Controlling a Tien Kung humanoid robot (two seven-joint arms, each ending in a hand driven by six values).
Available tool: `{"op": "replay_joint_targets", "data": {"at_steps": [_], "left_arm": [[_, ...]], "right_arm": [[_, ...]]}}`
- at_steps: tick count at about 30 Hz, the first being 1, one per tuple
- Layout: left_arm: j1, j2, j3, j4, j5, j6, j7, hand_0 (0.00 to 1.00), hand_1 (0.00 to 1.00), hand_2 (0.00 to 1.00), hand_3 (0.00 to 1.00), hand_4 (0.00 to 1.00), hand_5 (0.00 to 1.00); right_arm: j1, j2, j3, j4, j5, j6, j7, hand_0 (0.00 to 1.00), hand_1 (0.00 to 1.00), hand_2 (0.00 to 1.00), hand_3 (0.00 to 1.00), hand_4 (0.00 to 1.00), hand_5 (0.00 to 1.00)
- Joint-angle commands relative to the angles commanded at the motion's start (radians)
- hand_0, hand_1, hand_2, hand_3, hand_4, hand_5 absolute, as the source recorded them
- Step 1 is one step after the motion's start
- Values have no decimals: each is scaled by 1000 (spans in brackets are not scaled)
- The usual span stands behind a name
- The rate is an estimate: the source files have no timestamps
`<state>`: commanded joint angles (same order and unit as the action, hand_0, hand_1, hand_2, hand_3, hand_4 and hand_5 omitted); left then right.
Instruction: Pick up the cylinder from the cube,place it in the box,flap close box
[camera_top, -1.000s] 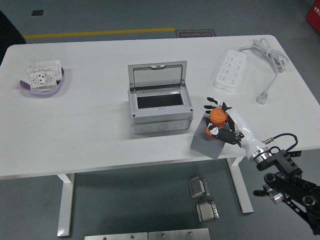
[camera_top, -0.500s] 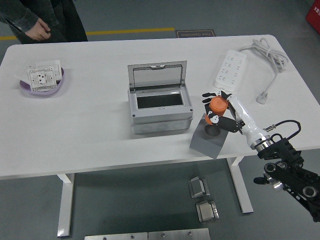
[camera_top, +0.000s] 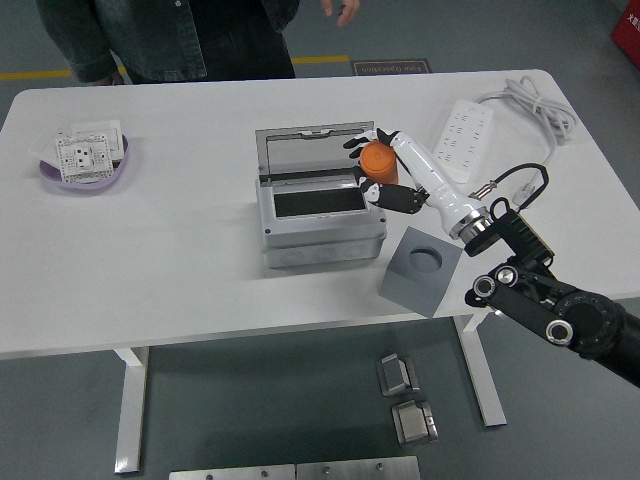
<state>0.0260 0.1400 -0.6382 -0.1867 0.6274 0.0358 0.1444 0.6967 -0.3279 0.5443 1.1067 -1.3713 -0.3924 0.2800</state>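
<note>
My right hand (camera_top: 378, 165) is shut on the orange cylinder (camera_top: 378, 160) and holds it in the air at the right rim of the grey box (camera_top: 320, 232), beside the raised clear flap (camera_top: 313, 150). The box is open, with a dark opening on top. The grey cube (camera_top: 422, 270) with an empty round hole stands at the table's front edge, right of the box. My left hand is out of view.
A white power strip (camera_top: 460, 140) with its cable lies at the back right. A purple dish (camera_top: 88, 165) with a white socket part sits at the far left. A person (camera_top: 190, 35) stands at the table's far side, one hand raised near the top middle.
My right hand lifted the orange cylinder off the cube and carried it up and left to the box. A person has stepped in along the far side.
</note>
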Motion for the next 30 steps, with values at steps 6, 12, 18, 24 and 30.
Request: {"op": "replay_joint_targets", "data": {"at_steps": [6, 12, 18, 24, 30], "left_arm": [[2, 8, -16, 0, 19, 0, 7, 661, 651, 545, 585, 585, 254], [1, 16, -23, 0, 28, 1, 10, 662, 651, 545, 585, 586, 254], [-7, 18, -20, -2, 28, 0, 10, 661, 650, 545, 585, 586, 255], [-13, 19, -21, -2, 32, -1, 11, 661, 651, 544, 584, 586, 256], [-18, 17, -16, -2, 30, -3, 9, 661, 651, 544, 584, 585, 256]], "right_arm": [[121, 69, -95, -95, -77, 25, -59, 2, 57, 340, 287, 2, 2], [211, 126, -193, -194, -63, 35, -65, 2, 29, 224, 215, 2, 2], [265, 164, -293, -269, -5, 47, -40, 2, 28, 210, 207, 2, 2], [292, 187, -342, -326, -18, 122, -9, 2, 34, 208, 208, 2, 2], [315, 203, -366, -364, -123, 153, -14, 46, 160, 300, 335, 2, 2]]}}
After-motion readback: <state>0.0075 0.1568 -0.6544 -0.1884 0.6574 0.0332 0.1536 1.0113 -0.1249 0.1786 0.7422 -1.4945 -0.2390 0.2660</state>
